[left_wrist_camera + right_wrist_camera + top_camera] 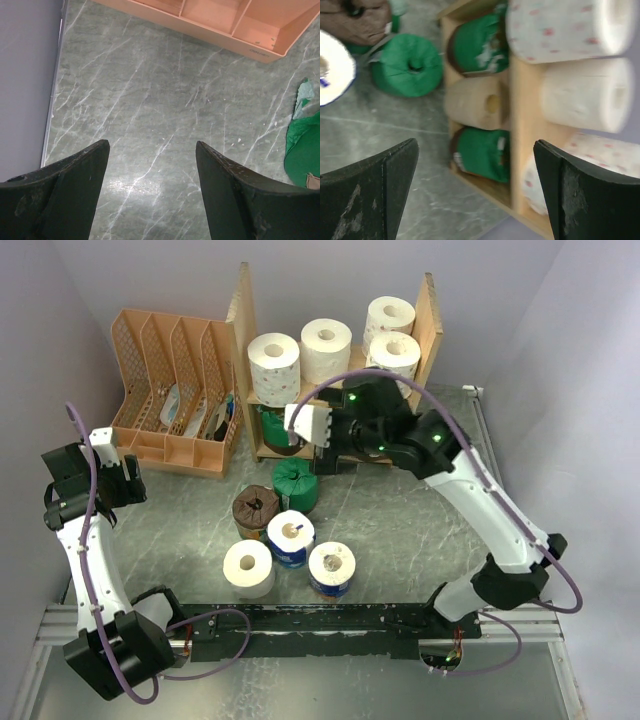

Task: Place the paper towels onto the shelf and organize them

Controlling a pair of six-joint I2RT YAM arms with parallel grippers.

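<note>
The wooden shelf [433, 315] stands at the back with several white paper towels [326, 340] on its upper tier. In the right wrist view its lower tier [520, 125] holds a green roll [480, 42], a beige roll [475, 102] and another green roll [480, 152]. My right gripper [322, 448] [476, 145] hovers open and empty just in front of that lower tier. On the table lie a green roll [295, 485], a brown roll [256, 510], two blue-wrapped rolls [291, 537] and a white roll [248, 567]. My left gripper [125, 480] [152, 145] is open over bare table at the far left.
A peach slotted file organizer [175, 390] [210, 20] stands left of the shelf, close to my left gripper. The brown roll's green side shows at the right of the left wrist view. Grey walls close in both sides.
</note>
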